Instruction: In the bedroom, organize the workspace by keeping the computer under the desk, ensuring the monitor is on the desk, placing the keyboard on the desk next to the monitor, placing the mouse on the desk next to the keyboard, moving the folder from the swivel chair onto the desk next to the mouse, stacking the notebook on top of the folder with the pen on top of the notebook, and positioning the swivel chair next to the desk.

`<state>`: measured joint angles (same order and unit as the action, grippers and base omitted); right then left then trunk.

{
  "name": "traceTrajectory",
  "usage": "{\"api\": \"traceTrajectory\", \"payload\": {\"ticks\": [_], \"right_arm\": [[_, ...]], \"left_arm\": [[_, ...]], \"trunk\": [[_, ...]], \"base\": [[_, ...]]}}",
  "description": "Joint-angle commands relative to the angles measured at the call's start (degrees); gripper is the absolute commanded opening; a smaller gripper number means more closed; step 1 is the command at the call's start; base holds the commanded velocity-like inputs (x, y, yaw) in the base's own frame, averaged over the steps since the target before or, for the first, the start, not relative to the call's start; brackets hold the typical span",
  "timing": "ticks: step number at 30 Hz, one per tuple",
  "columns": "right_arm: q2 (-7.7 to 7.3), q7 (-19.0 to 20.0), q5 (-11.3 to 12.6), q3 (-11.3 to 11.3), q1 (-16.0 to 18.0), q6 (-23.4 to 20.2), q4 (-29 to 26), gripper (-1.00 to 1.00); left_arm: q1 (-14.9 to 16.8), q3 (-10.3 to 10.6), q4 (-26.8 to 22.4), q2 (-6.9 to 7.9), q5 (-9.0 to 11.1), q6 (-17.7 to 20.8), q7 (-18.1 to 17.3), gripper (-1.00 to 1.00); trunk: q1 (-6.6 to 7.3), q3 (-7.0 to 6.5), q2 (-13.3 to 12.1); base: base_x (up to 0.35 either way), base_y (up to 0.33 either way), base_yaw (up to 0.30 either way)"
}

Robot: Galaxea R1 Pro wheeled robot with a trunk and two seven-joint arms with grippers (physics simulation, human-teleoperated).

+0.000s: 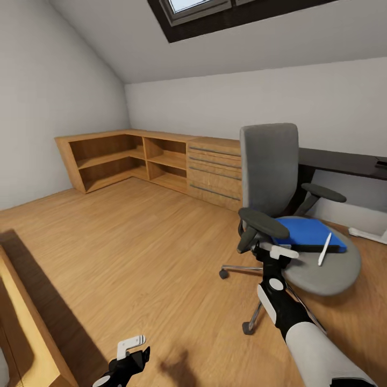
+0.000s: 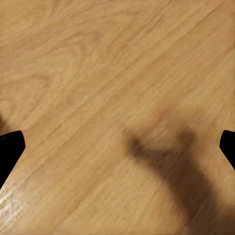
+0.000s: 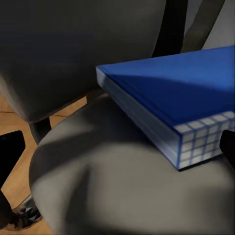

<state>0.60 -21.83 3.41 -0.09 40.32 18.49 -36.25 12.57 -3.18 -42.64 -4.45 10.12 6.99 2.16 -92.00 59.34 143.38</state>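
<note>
The folder lies on the chair seat, ahead of the right gripper, whose jaws stand wide and empty. The pen rests half on it — a careless pull could roll the pen off. The left gripper, also wide, hangs over floor.

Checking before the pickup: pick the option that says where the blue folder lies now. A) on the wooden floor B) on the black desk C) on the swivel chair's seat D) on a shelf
C: the folder lies flat on the grey seat of the swivel chair, with the pen leaning on its edge.
</note>
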Motion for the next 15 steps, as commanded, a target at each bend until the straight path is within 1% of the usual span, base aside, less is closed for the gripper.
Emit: {"api": "traceTrajectory", "payload": {"ticks": [1,9,12,15], "right_arm": [[0.02,0.0,0.4,0.0,0.0,0.3,0.1,1.0],[0.02,0.0,0.4,0.0,0.0,0.3,0.1,1.0],[0.02,0.0,0.4,0.0,0.0,0.3,0.1,1.0],[0.02,0.0,0.4,0.0,0.0,0.3,0.1,1.0]], "left_arm": [[0.0,-0.1,-0.1,-0.03,0.6,0.3,0.1,1.0],[0.0,-0.1,-0.1,-0.03,0.6,0.4,0.1,1.0],[0.0,-0.1,-0.1,-0.03,0.6,0.4,0.1,1.0],[0.0,-0.1,-0.1,-0.03,0.6,0.4,0.1,1.0]], "trunk": [[0.01,0.05,0.0],[0.01,0.05,0.0],[0.01,0.05,0.0],[0.01,0.05,0.0]], "base": [[0.0,0.0,0.012],[-0.013,0.0,0.004],[-0.122,0.0,0.001],[-0.201,0.0,0.0]]}}
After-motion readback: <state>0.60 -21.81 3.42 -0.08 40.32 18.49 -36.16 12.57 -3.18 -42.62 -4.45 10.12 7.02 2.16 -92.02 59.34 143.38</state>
